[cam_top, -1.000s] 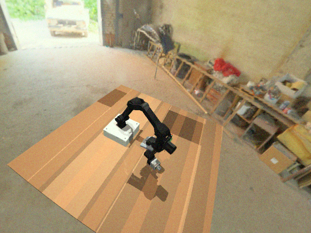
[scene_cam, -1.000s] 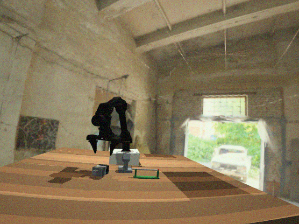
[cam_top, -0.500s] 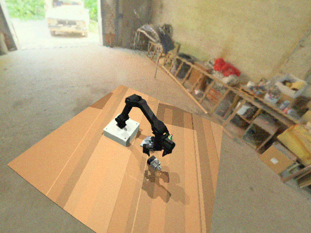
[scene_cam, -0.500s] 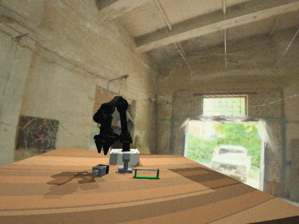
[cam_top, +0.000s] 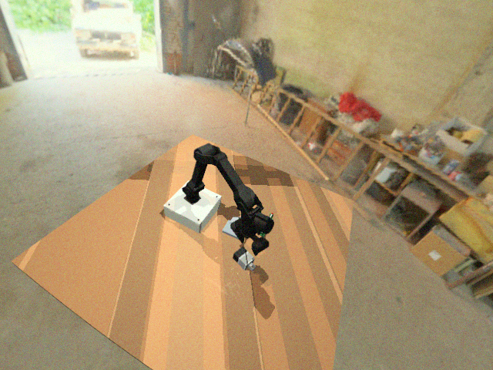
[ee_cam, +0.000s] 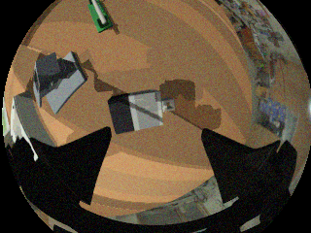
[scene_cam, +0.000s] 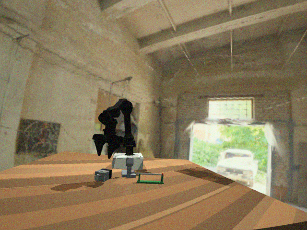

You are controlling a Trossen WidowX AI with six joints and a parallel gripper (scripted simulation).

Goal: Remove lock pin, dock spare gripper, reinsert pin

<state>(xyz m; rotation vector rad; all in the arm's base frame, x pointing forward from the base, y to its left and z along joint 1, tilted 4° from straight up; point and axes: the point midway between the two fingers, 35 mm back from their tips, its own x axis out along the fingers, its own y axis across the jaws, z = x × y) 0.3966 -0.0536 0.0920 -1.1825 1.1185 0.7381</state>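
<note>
The spare gripper (cam_top: 246,260) (scene_cam: 101,175) (ee_cam: 147,111), a grey block with a black end and a small grey nub opposite, lies on the table. My gripper (cam_top: 249,243) (scene_cam: 104,156) (ee_cam: 156,133) is open and empty, above the spare gripper and clear of it. The blue-grey mount (cam_top: 229,228) (scene_cam: 128,171) (ee_cam: 67,92) stands near the arm's base; whether its socket is empty cannot be made out. A thin light pin (scene_cam: 151,174) (ee_cam: 98,11) lies across the top of the green rack (scene_cam: 149,182) (ee_cam: 103,28).
The white base box (cam_top: 181,216) (scene_cam: 119,163) carries the arm, behind the mount. The green rack stands beside the mount, on the side away from the spare gripper. In the top view the arm hides part of the mount and most of the rack. Shadows fall across the wooden table (cam_top: 179,311) (scene_cam: 173,205).
</note>
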